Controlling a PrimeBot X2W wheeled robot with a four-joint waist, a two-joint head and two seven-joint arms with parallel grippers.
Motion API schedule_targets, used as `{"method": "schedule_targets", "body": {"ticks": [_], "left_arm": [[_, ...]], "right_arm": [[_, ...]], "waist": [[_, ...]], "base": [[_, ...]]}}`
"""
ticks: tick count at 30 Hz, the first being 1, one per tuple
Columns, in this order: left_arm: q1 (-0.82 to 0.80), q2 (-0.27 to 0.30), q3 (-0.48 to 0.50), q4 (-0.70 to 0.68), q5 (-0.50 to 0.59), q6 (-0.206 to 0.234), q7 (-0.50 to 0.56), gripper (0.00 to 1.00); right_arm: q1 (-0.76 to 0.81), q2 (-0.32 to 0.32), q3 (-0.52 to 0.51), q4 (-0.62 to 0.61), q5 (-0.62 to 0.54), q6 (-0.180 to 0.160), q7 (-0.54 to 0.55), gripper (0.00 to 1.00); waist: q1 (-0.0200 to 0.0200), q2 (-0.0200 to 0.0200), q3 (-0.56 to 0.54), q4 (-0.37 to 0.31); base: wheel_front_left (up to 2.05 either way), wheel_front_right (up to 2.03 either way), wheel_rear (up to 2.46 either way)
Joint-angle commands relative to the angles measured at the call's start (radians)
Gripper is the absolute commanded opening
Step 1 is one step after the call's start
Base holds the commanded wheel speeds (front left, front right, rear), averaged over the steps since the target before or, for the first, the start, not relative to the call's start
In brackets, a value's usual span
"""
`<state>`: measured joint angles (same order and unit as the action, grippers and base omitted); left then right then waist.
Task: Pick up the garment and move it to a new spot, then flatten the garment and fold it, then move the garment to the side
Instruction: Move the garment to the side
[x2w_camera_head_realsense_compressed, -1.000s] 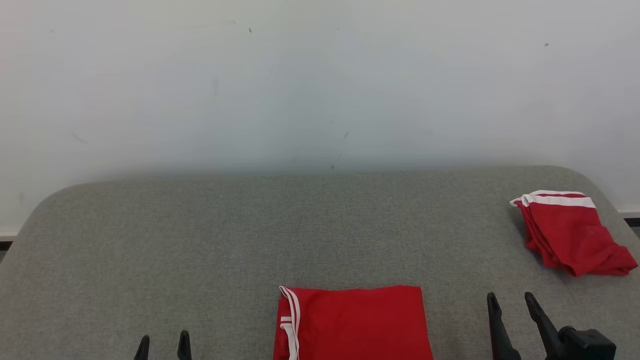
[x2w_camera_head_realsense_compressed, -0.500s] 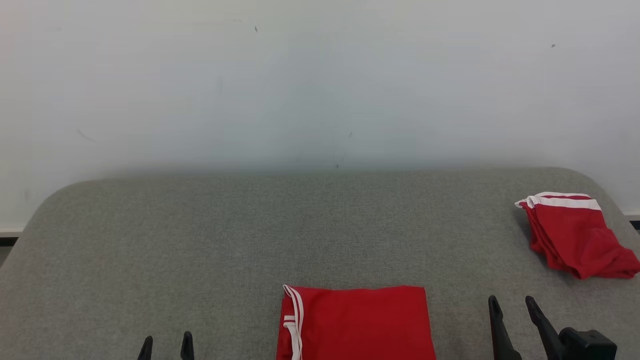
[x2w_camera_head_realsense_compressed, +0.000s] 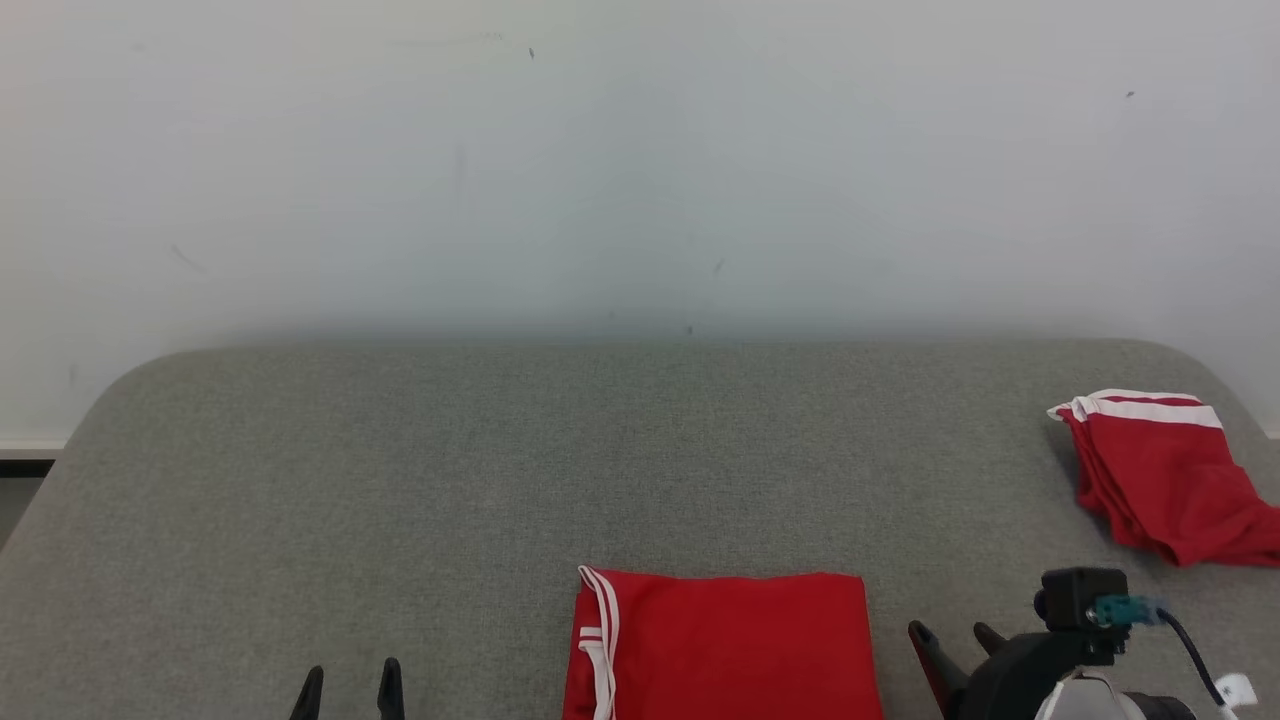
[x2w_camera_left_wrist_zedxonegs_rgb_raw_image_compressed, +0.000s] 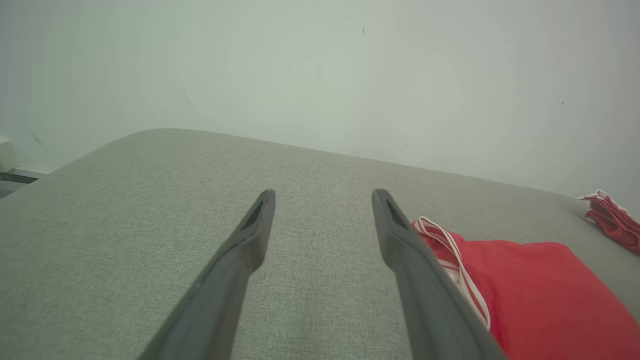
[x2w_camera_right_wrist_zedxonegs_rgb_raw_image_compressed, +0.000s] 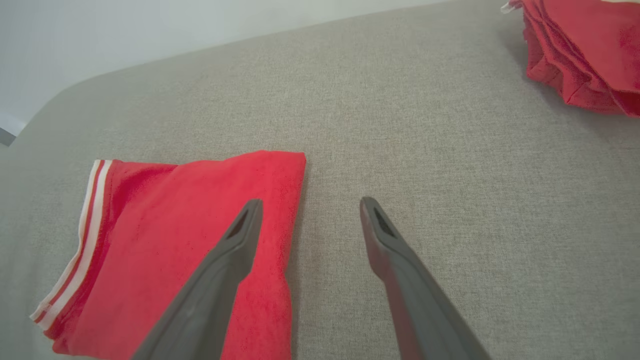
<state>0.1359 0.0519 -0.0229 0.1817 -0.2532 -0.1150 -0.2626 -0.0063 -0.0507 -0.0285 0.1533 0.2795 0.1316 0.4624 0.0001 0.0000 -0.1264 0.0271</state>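
Observation:
The garment (x2w_camera_head_realsense_compressed: 720, 645), red with white stripes along its left edge, lies folded flat on the grey padded table (x2w_camera_head_realsense_compressed: 500, 450) at the near middle. My right gripper (x2w_camera_head_realsense_compressed: 952, 640) hovers open just right of it. In the right wrist view the right gripper (x2w_camera_right_wrist_zedxonegs_rgb_raw_image_compressed: 310, 205) straddles the right edge of the garment (x2w_camera_right_wrist_zedxonegs_rgb_raw_image_compressed: 190, 240), its left finger over the cloth and its right finger over bare table. My left gripper (x2w_camera_head_realsense_compressed: 350, 692) stands open at the lower left. In the left wrist view the left gripper (x2w_camera_left_wrist_zedxonegs_rgb_raw_image_compressed: 324, 200) has nothing in it, left of the garment (x2w_camera_left_wrist_zedxonegs_rgb_raw_image_compressed: 540, 295).
A second red garment (x2w_camera_head_realsense_compressed: 1160, 480) with a white band lies loosely bunched at the table's far right edge; it shows again as the second garment (x2w_camera_right_wrist_zedxonegs_rgb_raw_image_compressed: 585, 50) in the right wrist view. A pale wall rises behind the table. Bare grey surface spreads across the left and centre.
My right gripper has swung left toward the folded garment, and its wrist now shows from above. The whole picture has shifted slightly right, so the camera moved. The left gripper has stayed put.

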Motion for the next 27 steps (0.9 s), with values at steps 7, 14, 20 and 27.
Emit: {"method": "schedule_targets", "body": {"ticks": [7, 14, 20, 27], "left_arm": [[-0.045, -0.002, -0.023, 0.035, -0.018, 0.003, -0.003, 1.0], [-0.019, -0.002, -0.025, 0.016, -0.003, -0.001, -0.003, 1.0], [0.005, -0.001, -0.029, -0.013, -0.001, -0.007, -0.003, 1.0], [0.014, -0.001, -0.035, -0.03, 0.004, -0.01, -0.003, 1.0]], "right_arm": [[-0.087, 0.0, 0.003, 0.051, -0.041, -0.002, 0.326, 1.0], [-0.109, 0.0, -0.024, 0.114, -0.039, -0.002, 0.399, 1.0], [-0.133, 0.0, -0.042, 0.199, -0.03, -0.002, 0.371, 1.0], [-0.164, 0.0, -0.024, 0.299, -0.041, -0.002, 0.341, 1.0]], "waist": [[-0.0001, 0.0, 0.008, 0.049], [-0.0001, 0.0, 0.027, 0.107], [-0.0001, 0.0, 0.044, 0.147], [-0.0001, 0.0, 0.057, 0.179]], "base": [[0.0, 0.0, 0.0], [0.0, 0.0, 0.0], [0.0, 0.0, 0.0], [0.0, 0.0, 0.0]]}}
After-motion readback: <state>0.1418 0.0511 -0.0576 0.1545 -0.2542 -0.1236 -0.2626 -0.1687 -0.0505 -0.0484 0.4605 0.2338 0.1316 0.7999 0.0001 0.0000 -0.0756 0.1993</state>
